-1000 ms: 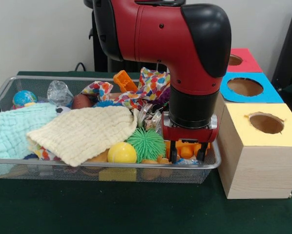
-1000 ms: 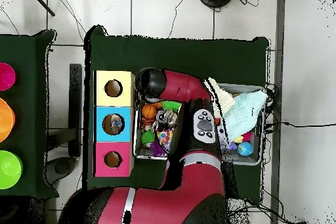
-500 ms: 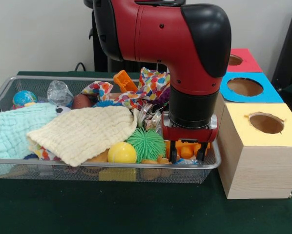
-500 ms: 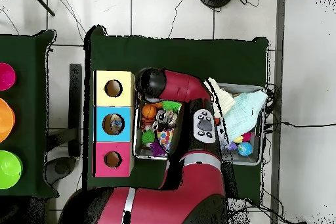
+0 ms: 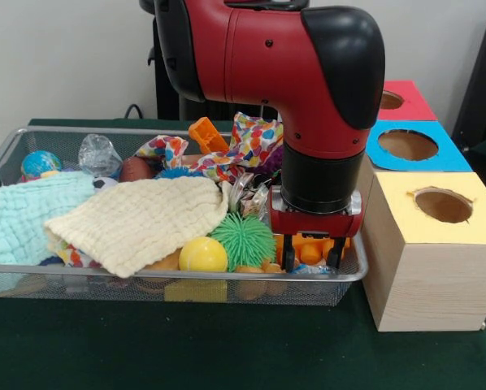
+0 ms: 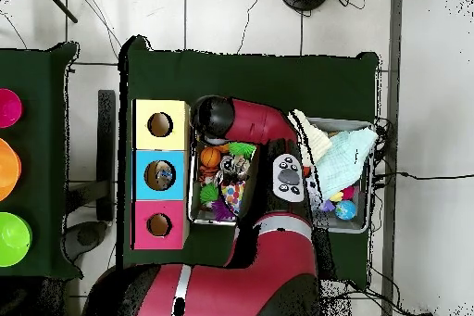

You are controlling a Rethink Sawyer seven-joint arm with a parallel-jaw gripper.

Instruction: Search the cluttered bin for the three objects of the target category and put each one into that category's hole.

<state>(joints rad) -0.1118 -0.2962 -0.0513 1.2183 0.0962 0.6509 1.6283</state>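
Gripper [image 5: 312,262] spread, fingers straddling orange toy [image 5: 310,246] at lower right of bin [image 5: 145,275], likely lined up to pinch the clear-and-blue plastic item beside it | target: toy in bin, right end beside yellow box [image 5: 438,248] | holes [image 5: 443,204] close by, so carry looks short.

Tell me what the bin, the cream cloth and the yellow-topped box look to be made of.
Bin: metal wire mesh, silvery, see-through walls with a shiny rim.
Cream cloth: soft woven cotton, probably muslin; crinkled, matte, draping.
Yellow-topped box: pale wood or wood-look board, with visible grain; matte yellow top sheet.
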